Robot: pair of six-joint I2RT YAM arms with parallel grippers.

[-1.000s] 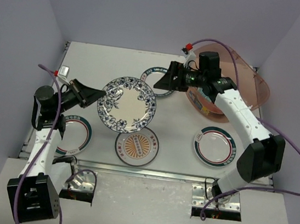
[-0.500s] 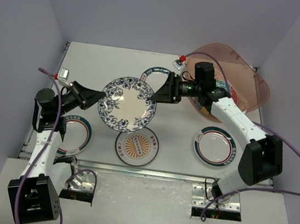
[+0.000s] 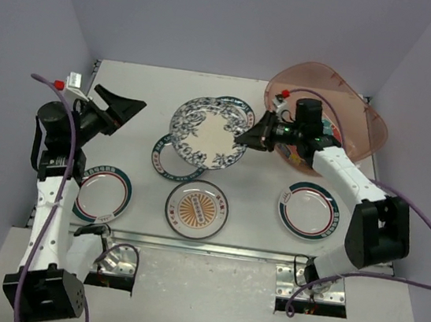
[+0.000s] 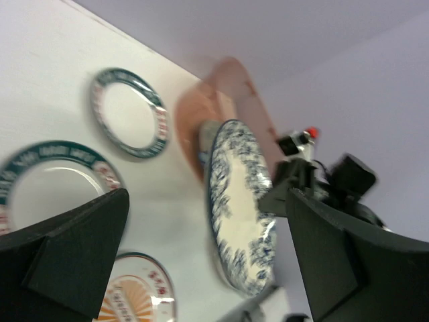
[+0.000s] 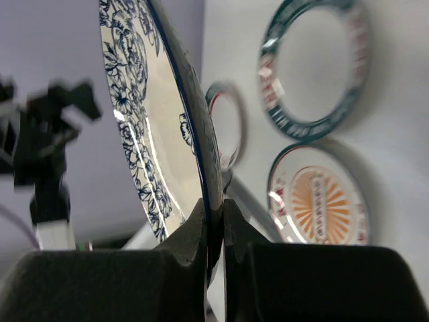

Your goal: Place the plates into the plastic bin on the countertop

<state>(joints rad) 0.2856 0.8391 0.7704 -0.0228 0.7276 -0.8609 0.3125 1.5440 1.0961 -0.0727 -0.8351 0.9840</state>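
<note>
My right gripper [image 3: 248,136] is shut on the right rim of the blue floral plate [image 3: 208,132], which hangs tilted above the countertop [image 3: 153,89]. In the right wrist view the rim of the blue floral plate [image 5: 154,121] is pinched between the fingers of my right gripper [image 5: 214,213]. My left gripper [image 3: 131,110] stands open and empty, well left of that plate. The pinkish plastic bin [image 3: 364,117] sits at the back right, just behind the right wrist, with something colourful [image 3: 300,155] inside it. From the left wrist the blue floral plate [image 4: 241,208] shows edge-on between the open fingers.
On the countertop lie a teal-lettered plate [image 3: 166,159] partly under the held one, another teal-rimmed plate [image 3: 237,108] behind it, a red-teal plate [image 3: 102,192] front left, an orange-centred plate [image 3: 196,208] and a teal-red plate [image 3: 309,209] front right. Lavender walls close in three sides.
My left gripper opened, let go of the blue floral plate and drew back to the left. My right gripper shut on its right rim and carried it right, toward the bin.
</note>
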